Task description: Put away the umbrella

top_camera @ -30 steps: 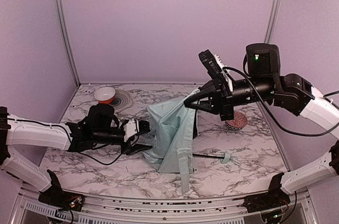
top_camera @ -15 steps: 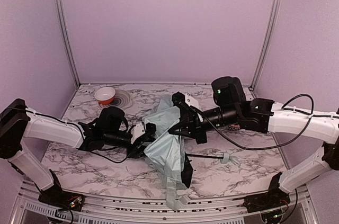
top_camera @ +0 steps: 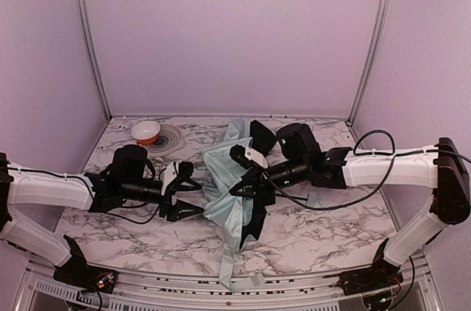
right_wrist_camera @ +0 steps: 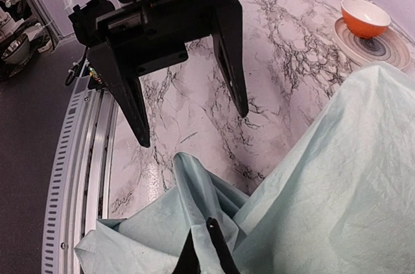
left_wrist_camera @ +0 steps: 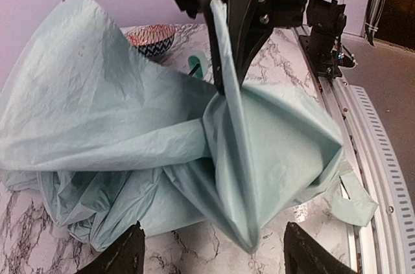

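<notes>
The umbrella's pale mint canopy (top_camera: 224, 193) lies crumpled on the marble table (top_camera: 110, 230), and a fabric strap (top_camera: 237, 276) hangs over the front edge. My right gripper (top_camera: 235, 187) is shut on a raised fold of the canopy (right_wrist_camera: 214, 209); the left wrist view shows that fold pinched from above (left_wrist_camera: 228, 112). My left gripper (top_camera: 190, 192) is open just left of the canopy, with bare table between its fingertips (left_wrist_camera: 126, 254) and the fabric's point just ahead. The shaft is mostly hidden under the fabric. A small pale green handle (left_wrist_camera: 196, 64) peeks out behind the canopy.
An orange bowl (top_camera: 146, 131) sits on a round striped mat (top_camera: 171, 139) at the back left. A red patterned bowl (left_wrist_camera: 152, 35) lies behind the canopy. The table's metal rail (left_wrist_camera: 363, 151) runs along the front edge.
My right arm has swung down and left with the canopy, from high above the table to lower over it. My left gripper has drawn back left, clear of the fabric, its jaws wider.
</notes>
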